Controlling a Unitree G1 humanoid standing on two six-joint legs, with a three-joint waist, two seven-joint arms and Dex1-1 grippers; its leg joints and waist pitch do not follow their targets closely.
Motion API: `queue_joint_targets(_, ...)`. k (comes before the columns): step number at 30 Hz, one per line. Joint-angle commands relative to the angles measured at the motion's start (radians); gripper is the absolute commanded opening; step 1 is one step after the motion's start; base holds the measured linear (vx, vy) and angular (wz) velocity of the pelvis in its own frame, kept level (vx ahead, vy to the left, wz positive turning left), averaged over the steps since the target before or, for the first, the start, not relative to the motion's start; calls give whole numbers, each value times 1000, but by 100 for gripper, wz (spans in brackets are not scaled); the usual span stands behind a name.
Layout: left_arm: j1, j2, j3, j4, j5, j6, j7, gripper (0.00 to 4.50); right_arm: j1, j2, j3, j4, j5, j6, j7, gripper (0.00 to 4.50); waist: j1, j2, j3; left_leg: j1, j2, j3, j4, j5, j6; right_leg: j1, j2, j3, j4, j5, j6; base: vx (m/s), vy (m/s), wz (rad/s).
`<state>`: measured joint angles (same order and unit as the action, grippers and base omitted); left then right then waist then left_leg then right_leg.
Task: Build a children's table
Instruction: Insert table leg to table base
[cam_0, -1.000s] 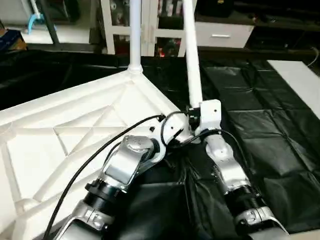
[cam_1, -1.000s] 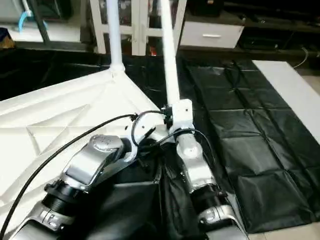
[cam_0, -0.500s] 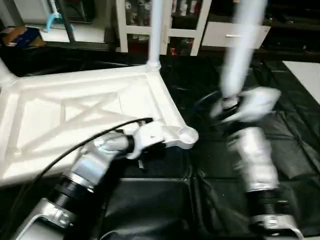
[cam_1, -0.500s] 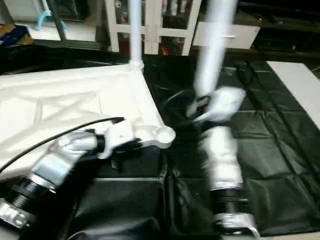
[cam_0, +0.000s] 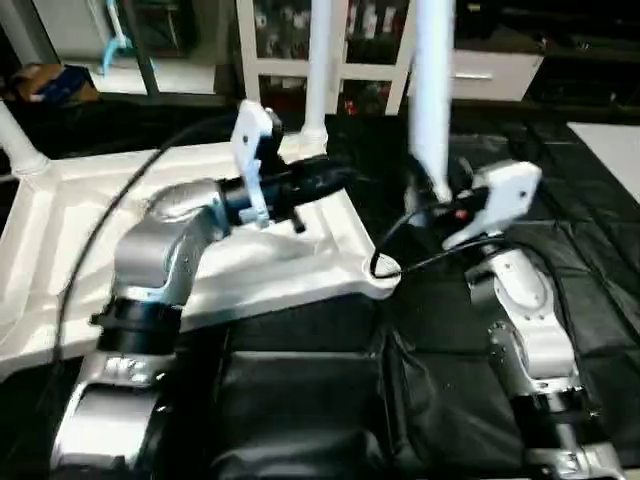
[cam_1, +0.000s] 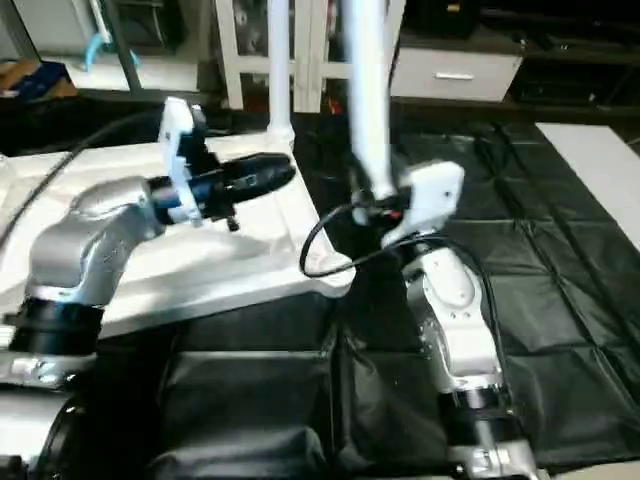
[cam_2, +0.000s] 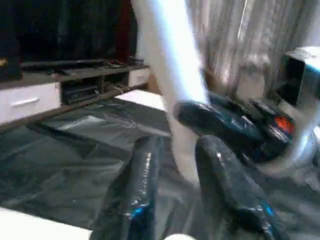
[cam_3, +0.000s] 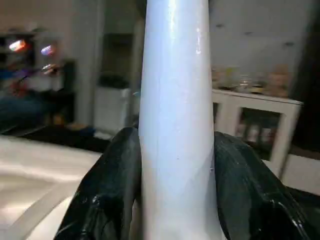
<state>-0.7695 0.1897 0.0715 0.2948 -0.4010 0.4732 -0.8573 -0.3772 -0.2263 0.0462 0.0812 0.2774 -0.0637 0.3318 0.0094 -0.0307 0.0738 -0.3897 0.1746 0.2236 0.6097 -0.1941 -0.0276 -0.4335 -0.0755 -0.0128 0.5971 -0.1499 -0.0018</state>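
The white table top (cam_0: 60, 230) lies upside down on the left, ribs up. One leg (cam_0: 320, 60) stands in its far corner socket and another leg (cam_0: 14, 140) at the far left corner. My right gripper (cam_0: 440, 205) is shut on a third leg (cam_0: 432, 90), held upright just to the right of the near corner socket (cam_0: 385, 272). Its black fingers (cam_3: 115, 190) press both sides of the tube. My left gripper (cam_0: 335, 178) hovers above the top, pointing at the held leg (cam_2: 170, 65), open with nothing between its fingers (cam_2: 135, 190).
Black sheeting (cam_0: 580, 230) covers the floor around the top. A white cabinet (cam_0: 480, 70) runs along the back and a white board (cam_0: 610, 150) lies at the far right. A black cable (cam_0: 385, 262) loops over the near corner.
My left gripper has come off the top's near edge and risen above it, pointing at the held leg. The right gripper with the leg has risen too.
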Motion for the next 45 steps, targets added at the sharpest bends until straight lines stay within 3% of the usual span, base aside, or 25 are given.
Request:
queue_joint_targets(1,-65,-29,53,11,-48,23,100,174,4,-13,12,-36,12,29,34,181,5,-1,-85,30,43,-26,-64,-179,41,54,-43,26,-57,-157,-232,0,0,0)
queue_joint_targets(2,-89,-58,83,10,-80,33,149,182,9,-22,22,-40,7,39,44,181,7,0,-84,23,44,-28,-65,-172,46,59,-46,25,-55,-156,-235,0,0,0)
queue_joint_targets(5,-146,-125,184,-12,-175,84,271,189,13,-32,47,-44,3,53,75,181,12,-6,-87,21,45,-30,-60,-151,61,61,-50,23,-51,-129,-247,0,0,0)
queue_joint_targets(6,-146,-124,190,-16,-170,89,281,202,13,-29,51,-40,4,49,80,181,11,-8,-87,16,43,-30,-59,-135,73,63,-48,22,-49,-119,-247,0,0,0)
queue_joint_targets(7,-150,-121,218,-14,-176,108,295,223,5,-19,58,-24,-2,42,86,181,13,-18,-87,15,42,-29,-57,-125,87,64,-49,21,-48,-122,-241,0,0,0)
queue_joint_targets(8,-153,-123,249,-19,-192,135,309,223,0,-8,62,-14,1,39,95,181,13,-16,-87,13,39,-28,-55,-118,96,63,-49,21,-48,-127,-240,0,0,0)
queue_joint_targets(12,-162,-133,283,-35,-270,190,348,254,-2,-5,82,-6,-7,42,128,181,22,-13,-88,20,43,-28,-54,-100,103,57,-47,19,-47,-125,-248,0,0,0)
queue_joint_targets(13,-163,-135,286,-34,-274,191,359,264,-2,-5,85,-4,-8,43,132,181,24,-23,-88,20,43,-28,-54,-102,104,57,-46,18,-47,-127,-249,0,0,0)
queue_joint_targets(14,-162,-135,290,-35,-283,200,373,264,1,-5,95,-1,-11,48,144,181,34,-16,-87,23,45,-29,-55,-107,98,55,-47,18,-46,-132,-248,0,0,0)
queue_joint_targets(15,-167,-134,299,-35,-299,215,396,271,2,-7,112,-4,-10,61,169,181,35,-21,-87,23,45,-28,-55,-108,97,54,-46,18,-46,-131,-247,0,0,0)
queue_joint_targets(17,-161,-124,282,-46,-281,217,395,286,3,-15,132,-13,-10,70,196,181,41,-10,-85,25,47,-31,-57,-110,90,53,-46,17,-45,-121,-243,0,0,0)
queue_joint_targets(19,-158,-122,273,-46,-264,201,394,302,6,-24,146,-17,-6,93,218,181,43,-13,-86,27,48,-31,-56,-109,86,52,-46,18,-45,-117,-239,0,0,0)
queue_joint_targets(20,-156,-129,271,-57,-276,193,384,316,12,-29,149,-28,9,125,234,181,45,4,-84,31,48,-31,-58,-120,73,51,-42,18,-47,-101,-238,0,0,0)
queue_joint_targets(21,-157,-135,265,-70,-295,200,360,316,13,-28,134,-40,25,147,226,181,48,12,-86,32,47,-32,-57,-120,66,53,-43,18,-43,-89,-241,0,0,0)
queue_joint_targets(23,-156,-137,263,-74,-301,208,354,336,12,-27,127,-44,29,152,219,181,49,4,-87,31,47,-31,-58,-134,55,53,-43,18,-43,-82,-245,0,0,0)
queue_joint_targets(25,-154,-142,254,-68,-274,211,364,354,8,-42,120,-47,17,148,227,181,50,16,-86,29,47,-36,-61,-158,34,56,-47,17,-44,-99,-239,0,0,0)
queue_joint_targets(26,-150,-140,245,-56,-249,197,368,362,7,-47,117,-40,4,140,222,181,46,8,-85,28,46,-34,-61,-174,29,54,-45,17,-49,-118,-228,0,0,0)
queue_joint_targets(30,-154,-119,233,-28,-242,187,402,323,-8,-45,99,-16,-13,130,208,181,46,14,-87,25,42,-37,-61,-192,15,57,-47,18,-51,-149,-212,0,0,0)
queue_joint_targets(32,-153,-105,226,-21,-241,214,399,312,-13,-51,106,-12,-29,130,214,181,45,23,-88,26,41,-38,-60,-191,15,57,-46,17,-50,-141,-217,0,0,0)
queue_joint_targets(36,-151,-86,212,-17,-235,240,375,279,-20,-58,103,-16,-34,143,211,181,43,23,-90,23,40,-37,-57,-169,29,59,-46,17,-49,-131,-223,0,0,0)
queue_joint_targets(39,-166,-69,209,-6,-240,251,345,242,-36,-77,99,-3,-31,142,238,181,43,31,-91,23,39,-37,-56,-153,37,59,-44,16,-47,-107,-236,0,0,0)
queue_joint_targets(43,-175,-49,193,16,-238,238,327,222,-52,-88,101,16,-43,138,263,181,42,34,-92,24,40,-37,-55,-155,39,59,-43,14,-45,-99,-246,0,0,0)
queue_joint_targets(44,-180,-46,193,19,-239,233,323,209,-60,-90,99,25,-50,135,262,181,42,40,-92,25,40,-38,-55,-156,36,60,-44,14,-44,-96,-250,0,0,0)
queue_joint_targets(45,-184,-43,192,20,-241,232,322,200,-66,-92,97,31,-54,132,261,181,41,38,-92,25,40,-37,-56,-159,35,59,-43,14,-45,-95,-251,0,0,0)
